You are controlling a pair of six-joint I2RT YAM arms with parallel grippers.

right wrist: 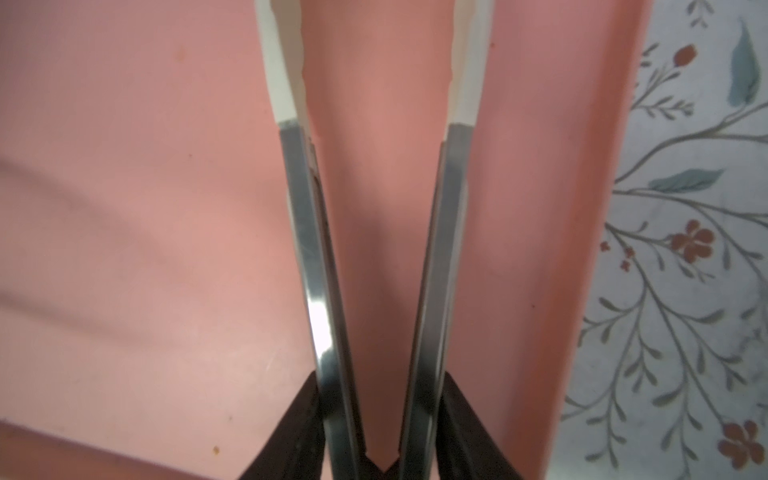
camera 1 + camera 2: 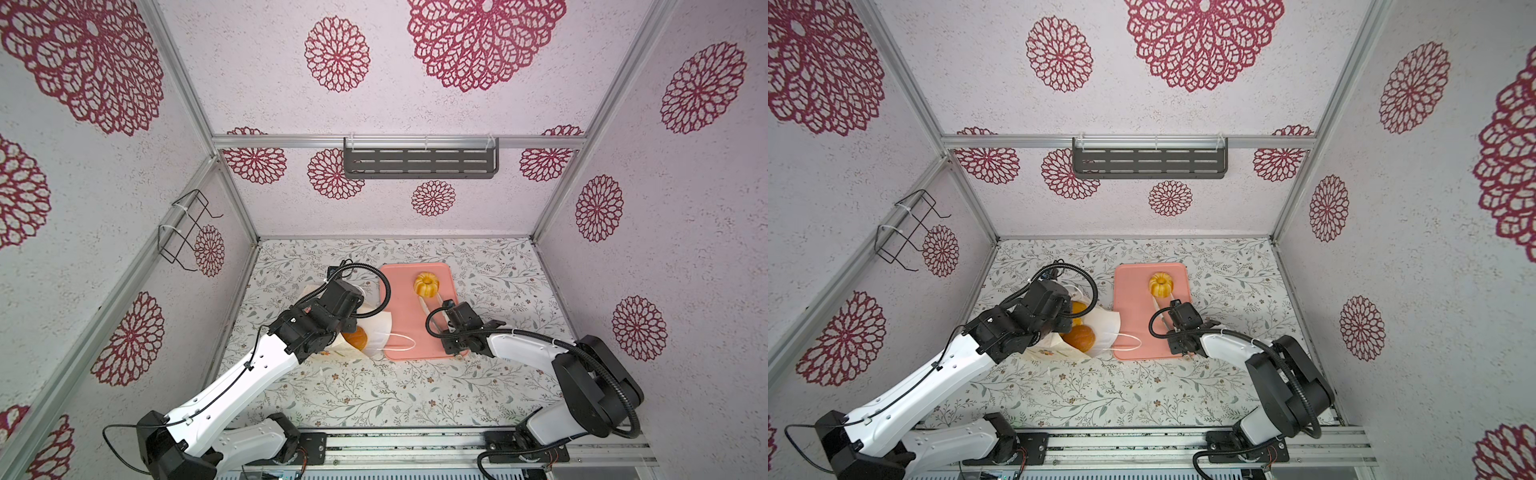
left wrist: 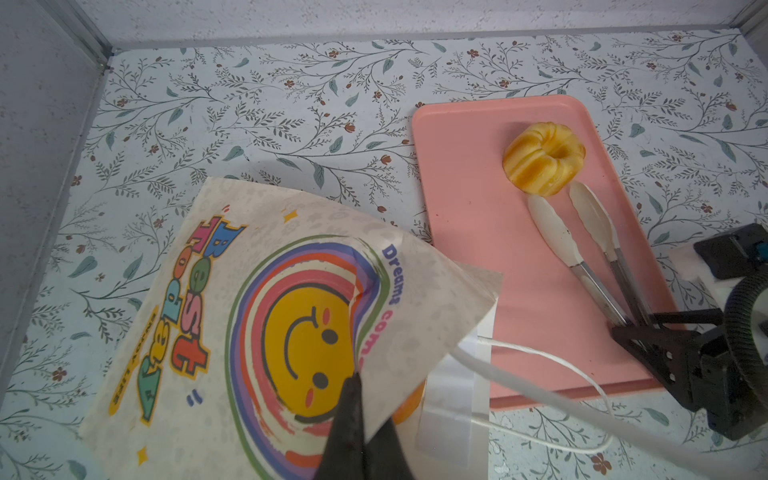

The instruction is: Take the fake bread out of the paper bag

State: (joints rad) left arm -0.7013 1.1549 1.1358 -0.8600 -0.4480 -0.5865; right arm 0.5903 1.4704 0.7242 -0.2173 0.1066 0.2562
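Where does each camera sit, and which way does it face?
Both top views: overhead, looking down at the table; left arm and right arm show.
Left wrist: behind the left claw, which pinches the paper bag; the right claw shows too.
Right wrist: looks along the tongs over the pink tray; its claw's fingers show.
Shared: left wrist and top views show the ring-shaped bread on that tray.

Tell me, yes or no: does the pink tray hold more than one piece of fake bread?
No: in the left wrist view only one ring-shaped pastry lies on the pink tray, next to the tongs.
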